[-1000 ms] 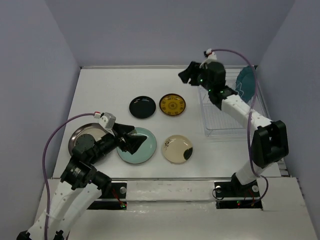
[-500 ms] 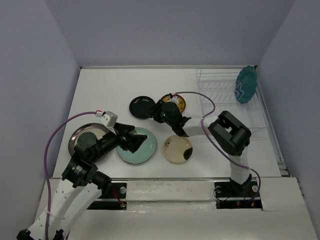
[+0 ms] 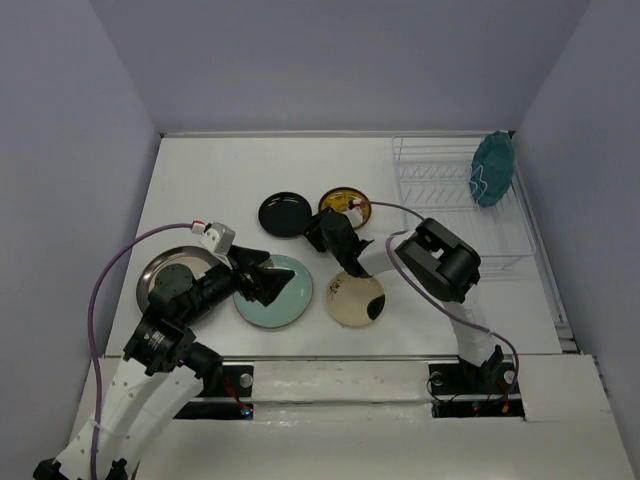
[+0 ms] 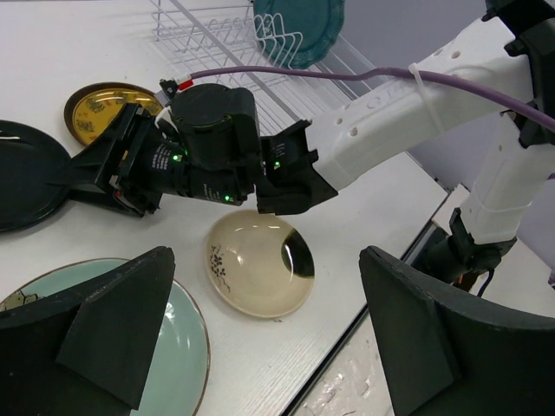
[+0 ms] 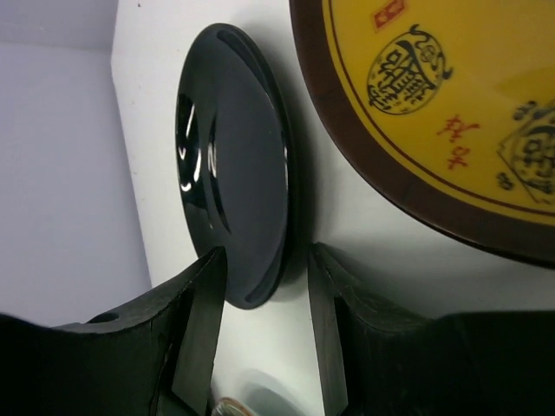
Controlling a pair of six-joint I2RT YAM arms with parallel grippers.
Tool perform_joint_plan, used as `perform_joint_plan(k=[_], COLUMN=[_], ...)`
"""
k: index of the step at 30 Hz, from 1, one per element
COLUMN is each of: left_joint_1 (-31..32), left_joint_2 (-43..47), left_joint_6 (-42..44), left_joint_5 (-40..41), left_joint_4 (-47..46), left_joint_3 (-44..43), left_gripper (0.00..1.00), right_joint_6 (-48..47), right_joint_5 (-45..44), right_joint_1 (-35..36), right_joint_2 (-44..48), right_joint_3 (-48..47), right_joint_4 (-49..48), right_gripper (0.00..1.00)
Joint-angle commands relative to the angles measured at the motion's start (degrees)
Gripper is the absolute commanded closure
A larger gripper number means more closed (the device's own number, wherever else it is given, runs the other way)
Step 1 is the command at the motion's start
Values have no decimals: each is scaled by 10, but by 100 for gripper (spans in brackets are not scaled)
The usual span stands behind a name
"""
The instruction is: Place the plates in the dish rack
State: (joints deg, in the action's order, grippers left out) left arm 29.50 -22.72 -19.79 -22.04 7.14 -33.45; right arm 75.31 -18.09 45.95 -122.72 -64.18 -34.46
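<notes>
My right gripper (image 3: 318, 232) is low on the table at the near right edge of the small black plate (image 3: 285, 214). In the right wrist view its open fingers (image 5: 201, 334) straddle the black plate's rim (image 5: 234, 165), and the yellow patterned plate (image 5: 434, 113) lies beside it. My left gripper (image 3: 262, 283) is open and empty above the pale aqua plate (image 3: 285, 300). The cream plate with a dark blotch (image 4: 260, 264) lies between its fingers in the left wrist view. The grey metallic plate (image 3: 160, 268) is under the left arm. The teal plate (image 3: 492, 168) stands in the white wire dish rack (image 3: 440, 190).
The right arm (image 4: 373, 147) stretches low across the table from the rack side, over the cream plate's far edge and part of the yellow plate (image 3: 345, 200). A purple cable (image 3: 110, 285) loops off the left arm. The table's near edge (image 3: 330, 358) is just below the plates.
My right arm has swung from the dish rack down to the middle of the table, and its gripper now straddles the black plate's rim. My left arm has not moved.
</notes>
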Motion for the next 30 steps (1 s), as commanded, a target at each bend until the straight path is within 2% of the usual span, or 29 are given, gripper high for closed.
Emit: perform_joint_plan(k=[1,4,9,11,16,20,21,25,27,28,30], left_joint_1=[-2,-2,-2,-3,-2,-2,-2,-1,-1,2,4], left_joint_2=[-5,-5,-2,0,6,11,12,23,27,30,33], left_joint_6=[5,5,4,4,4,5,5,4,4,5,4], left_joint_5=[-7,-7,-5,-5,-4,-5,-5,-5,-5,-4,-4], left_joint_4=[-19,-19,-19,-18,-18,-19,-19,-19,-20,-19,-19], left_joint_3=[-3,-2,-3,-3,-3,-3,-3,-3,-2,-3,-3], left_gripper=[1,1,1,1,1,1,1,1,1,1,1], right_joint_6=[19,20,13,7,-66,-241,-277,-490,-541,-592,-616], right_joint_5=[-30,-41,-52,-51,-43,-77,-110,-206,-267,-280,-296], right_joint_1=[5,5,5,5,5,10,10,-8,-21,-41,-69], right_joint_2=[-28,-38,-52,-54,-16,76,124,241,283,323,358], right_joint_3=[-39,-50,-73,-80,-75,-71,-74,-78,-76,-67,-67], right_joint_4=[-11,-6,1,8,1,15,26,139,185,216,264], right_gripper=[52,56,80,93,93,93,93,93,93,93,93])
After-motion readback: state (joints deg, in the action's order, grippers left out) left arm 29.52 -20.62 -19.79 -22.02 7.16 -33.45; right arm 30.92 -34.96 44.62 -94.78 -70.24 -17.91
